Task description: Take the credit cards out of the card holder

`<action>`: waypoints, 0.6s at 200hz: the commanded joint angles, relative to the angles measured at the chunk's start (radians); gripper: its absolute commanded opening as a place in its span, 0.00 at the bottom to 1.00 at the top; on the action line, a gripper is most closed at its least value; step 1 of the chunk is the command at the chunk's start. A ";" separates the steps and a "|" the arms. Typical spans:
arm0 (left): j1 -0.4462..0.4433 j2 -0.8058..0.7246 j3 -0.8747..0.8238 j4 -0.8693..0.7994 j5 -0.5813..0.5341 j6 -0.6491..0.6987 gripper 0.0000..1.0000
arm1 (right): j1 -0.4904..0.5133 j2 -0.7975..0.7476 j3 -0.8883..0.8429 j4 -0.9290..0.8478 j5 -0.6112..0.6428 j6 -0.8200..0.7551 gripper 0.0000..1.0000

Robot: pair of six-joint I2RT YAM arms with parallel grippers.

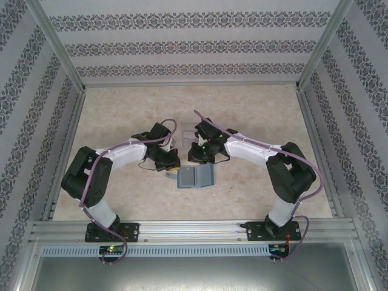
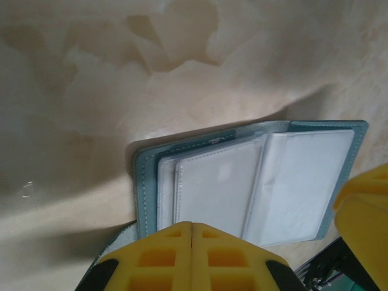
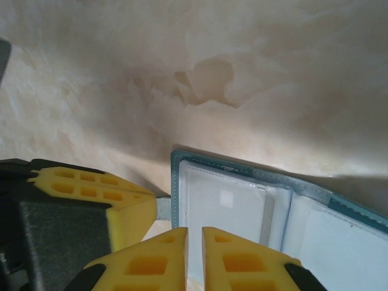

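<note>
Card holder (image 1: pixel 195 177) lies open flat on the table (image 1: pixel 121 115), about midway between its left and right edges and closer to the near edge than the far one. Both arms lean in over it from either side, and their wrists crowd the spot just beyond it. From the top view I see a pale see-through thing (image 1: pixel 183 133) wedged between the two wrists, mostly hidden, can't tell its shape.

Left gripper (image 2: pixel 191 228) has its yellow fingers pressed flat together with no gap, and I see nothing between them. It sits right by the holder's far left corner. Right gripper (image 3: pixel 194 233) is almost closed, with a thin slit left between the fingers and nothing visible in the slit. It hangs just beyond the far edge of the holder. Each wrist view catches the other arm's yellow finger just beside the holder.

The holder is rectangular, with a teal stitched rim and a slightly grainy cover. Clear glossy pockets (image 2: pixel 218 182) are inside, with pale flat inserts behind them, can't tell if those are cards. The fold down the middle is slightly raised. The finger pads are ribbed yellow plastic with square hollows. The tabletop is matte beige marble print. Patterned wallpaper walls (image 1: pixel 182 45) and an aluminium rail (image 1: pixel 194 229) at the near edge box it all in
</note>
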 commanded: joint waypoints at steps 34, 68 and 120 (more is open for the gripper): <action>-0.018 0.048 0.010 -0.055 0.001 0.038 0.00 | 0.007 -0.020 -0.050 0.045 -0.039 0.040 0.14; -0.023 0.069 0.010 -0.070 -0.012 0.050 0.00 | 0.028 0.006 -0.046 0.045 -0.053 0.040 0.13; -0.023 0.080 0.004 -0.081 -0.027 0.059 0.00 | 0.056 0.037 -0.030 0.037 -0.052 0.049 0.12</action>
